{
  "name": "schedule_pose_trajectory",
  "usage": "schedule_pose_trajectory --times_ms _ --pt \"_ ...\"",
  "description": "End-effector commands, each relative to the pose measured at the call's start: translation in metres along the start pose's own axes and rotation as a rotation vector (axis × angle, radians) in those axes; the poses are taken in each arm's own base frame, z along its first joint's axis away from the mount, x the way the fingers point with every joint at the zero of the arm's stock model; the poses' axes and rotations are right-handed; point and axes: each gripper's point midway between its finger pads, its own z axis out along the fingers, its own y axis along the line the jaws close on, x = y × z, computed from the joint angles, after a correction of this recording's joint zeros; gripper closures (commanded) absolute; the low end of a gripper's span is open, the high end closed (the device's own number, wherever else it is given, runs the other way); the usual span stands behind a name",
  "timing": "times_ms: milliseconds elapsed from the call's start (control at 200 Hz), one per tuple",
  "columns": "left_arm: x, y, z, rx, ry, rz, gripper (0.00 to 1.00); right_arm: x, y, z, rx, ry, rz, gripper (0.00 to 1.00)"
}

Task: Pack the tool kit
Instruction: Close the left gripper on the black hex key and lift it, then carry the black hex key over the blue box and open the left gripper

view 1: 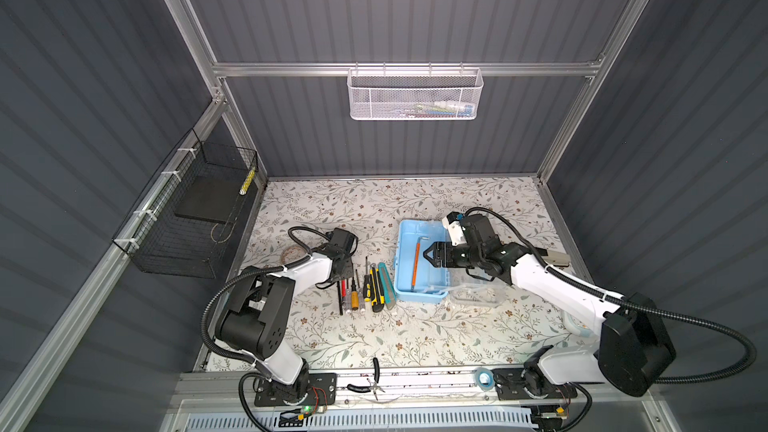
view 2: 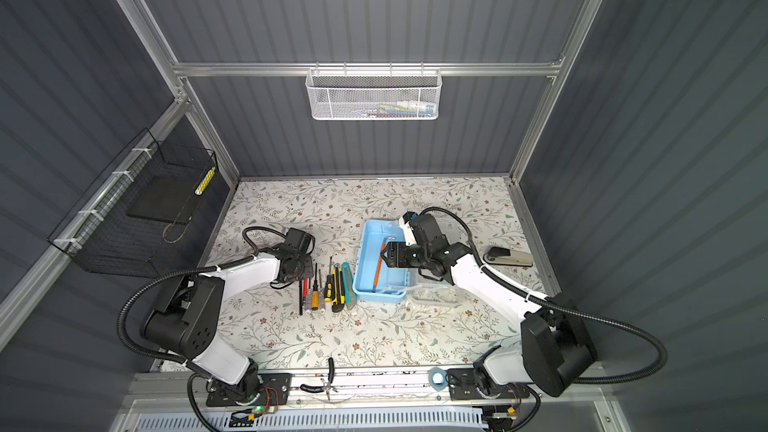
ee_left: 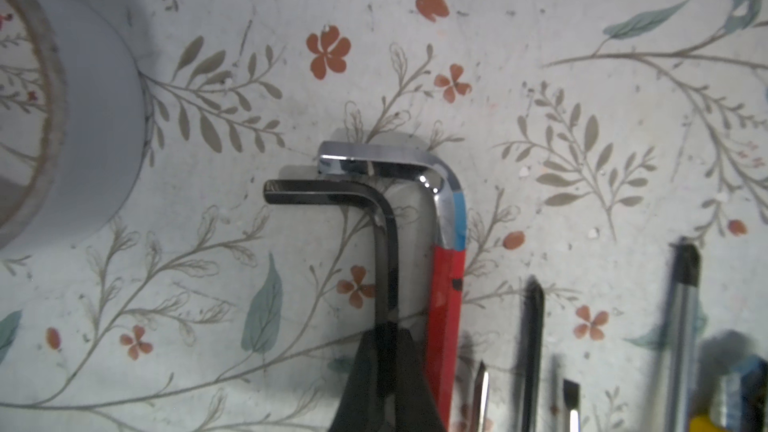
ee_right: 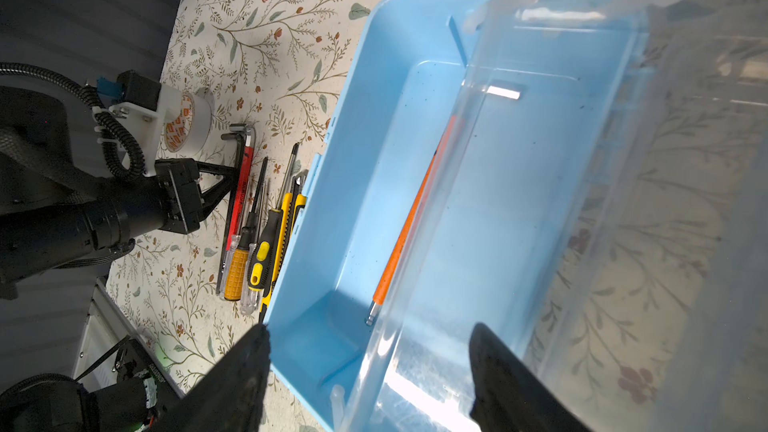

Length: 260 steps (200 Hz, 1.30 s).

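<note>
The light-blue tool kit box [view 1: 405, 261] [view 2: 365, 272] lies open on the floral table, its clear lid [ee_right: 582, 160] swung out to the right. An orange-sleeved hex key [ee_right: 409, 222] lies inside. My right gripper [view 1: 428, 257] [ee_right: 370, 367] hovers open over the box, with the lid's edge running between its fingers. Left of the box is a row of screwdrivers [view 1: 354, 295], a yellow-black utility knife [view 1: 376, 288] and a teal one [view 1: 387, 286]. My left gripper [ee_left: 384, 367] [ee_right: 226, 182] is shut on the black hex key [ee_left: 384, 243], beside a red-sleeved chrome hex key [ee_left: 446, 284].
A tape roll [ee_right: 187, 122] [ee_left: 83, 118] sits just behind the left wrist. A stapler [view 2: 509, 257] lies at the right edge. Pliers [view 1: 374, 380] and a small blue tape roll [view 1: 483, 378] rest on the front rail. The white mesh basket [view 1: 413, 95] hangs at the back, the black wire basket [view 1: 187, 218] on the left wall.
</note>
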Motion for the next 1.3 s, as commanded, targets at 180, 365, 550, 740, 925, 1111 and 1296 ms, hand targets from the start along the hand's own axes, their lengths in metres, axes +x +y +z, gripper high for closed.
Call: schedule_pose_trajectory --times_ms 180,365,550,740,925,1111,1296 --pt "-0.058 -0.033 -0.098 0.253 -0.133 -0.044 1.0 -0.005 -0.005 -0.011 -0.009 -0.033 0.053 0.24" --pt "-0.083 -0.097 -0.16 0.505 -0.222 -0.062 1.0 -0.013 -0.015 -0.026 -0.008 -0.103 0.099 0.24" --pt "-0.09 -0.18 -0.178 0.62 -0.237 0.054 1.0 -0.019 -0.024 -0.038 -0.004 -0.14 0.129 0.24" --pt "-0.085 -0.232 -0.158 0.651 -0.208 0.129 1.0 -0.015 -0.03 -0.043 0.006 -0.146 0.147 0.24" --pt "-0.076 -0.26 -0.131 0.623 -0.173 0.177 1.0 -0.01 -0.035 -0.041 0.017 -0.138 0.16 0.24" --pt "-0.059 -0.266 -0.099 0.573 -0.113 0.191 1.0 -0.009 -0.034 -0.04 0.012 -0.132 0.163 0.24" --pt "-0.051 -0.264 -0.084 0.536 -0.087 0.188 0.98 -0.009 -0.034 -0.038 0.008 -0.127 0.166 0.23"
